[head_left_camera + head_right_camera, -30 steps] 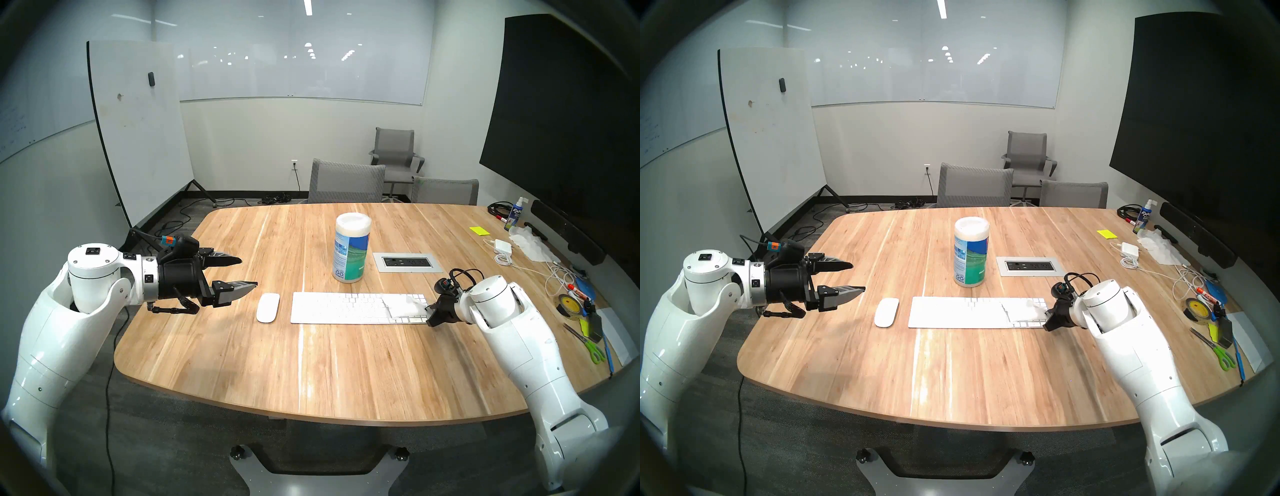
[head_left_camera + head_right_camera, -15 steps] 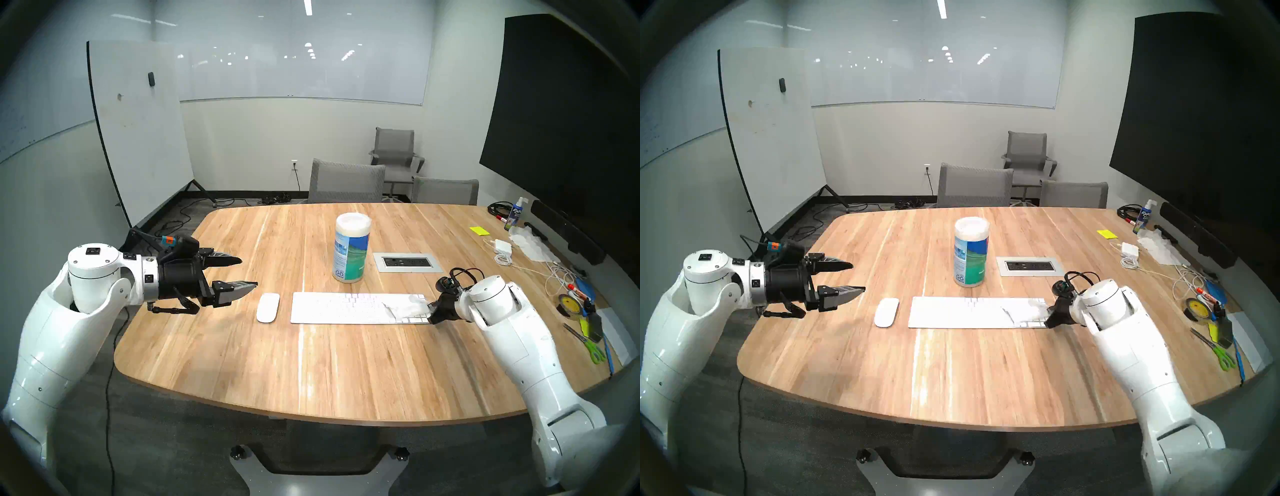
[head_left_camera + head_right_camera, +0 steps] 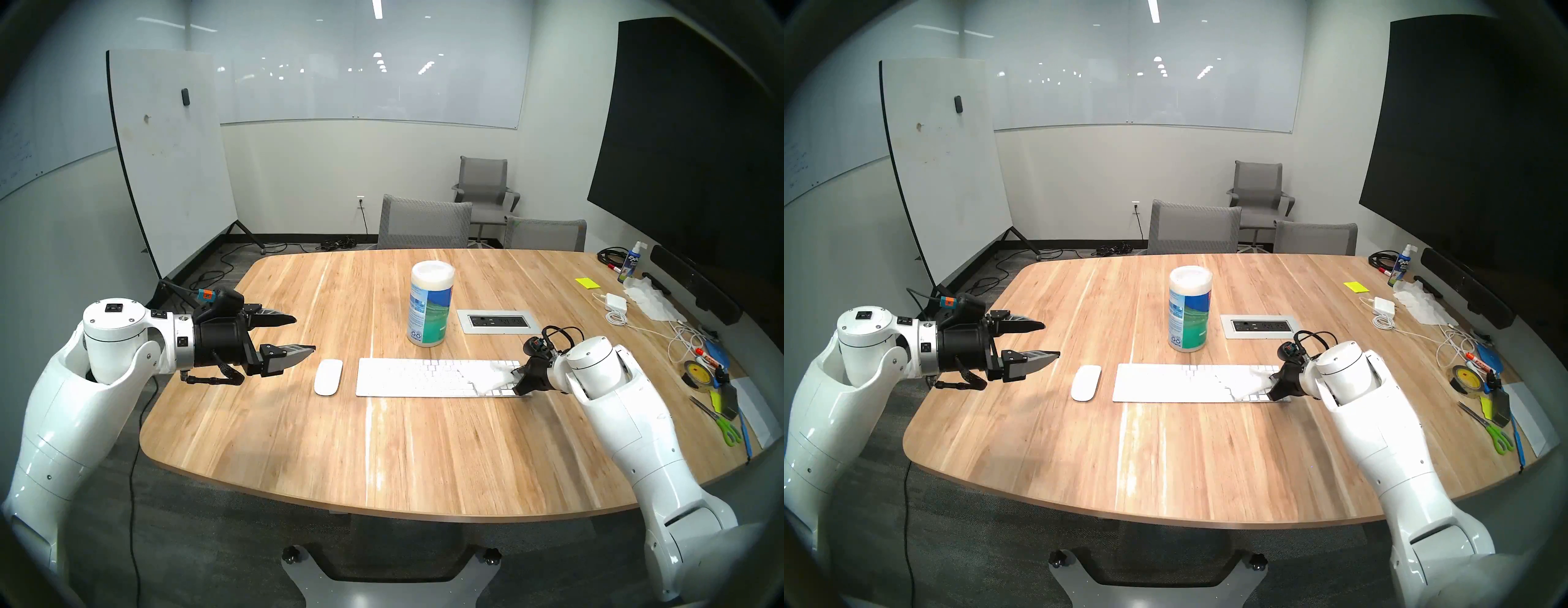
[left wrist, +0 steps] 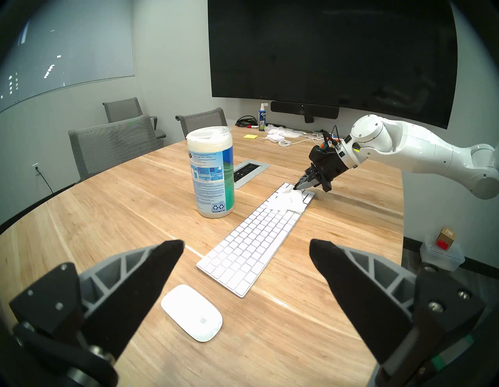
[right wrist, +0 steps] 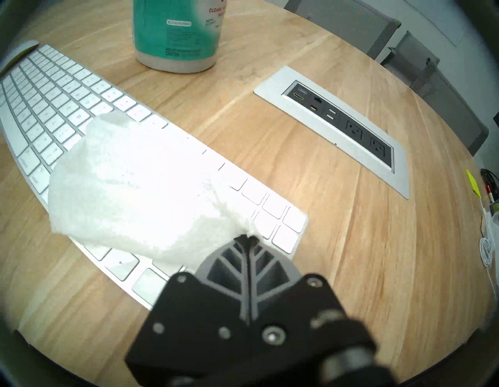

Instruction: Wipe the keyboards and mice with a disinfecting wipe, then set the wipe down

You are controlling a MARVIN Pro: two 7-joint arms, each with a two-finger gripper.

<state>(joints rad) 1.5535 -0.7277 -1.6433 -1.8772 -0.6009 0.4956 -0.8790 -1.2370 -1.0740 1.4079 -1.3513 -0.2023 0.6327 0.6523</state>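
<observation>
Wooden bench (image 3: 382, 446) in a meeting room, grey chairs at the far side, dark wall screen at right. Near the middle, lying flat: slim white keyboard (image 3: 415, 378) with its long side running left to right, and just off its left end, apart from it, a white mouse (image 3: 328, 377).

Behind the keyboard, standing upright: wipes canister (image 3: 430, 303), white lid shut, blue-green label; contents not visible from outside. Right of it, set into the wood, a grey power outlet panel (image 3: 499, 321).

Right claw (image 5: 246, 237) pressed together, pinching one corner of the white wipe (image 5: 135, 189). Wipe spread over the keyboard's right part, covering the keys beside the number pad, resting on them; a few number keys bare at the right end.

Left claw (image 3: 303, 333) spread wide, holding nothing, hovering above the bench left of the mouse, touching neither mouse nor keyboard.

Far right edge: spray bottle (image 3: 631, 262), crumpled tissue (image 3: 649, 299), white charger with cable, tape roll, green-handled scissors (image 3: 721, 422).
</observation>
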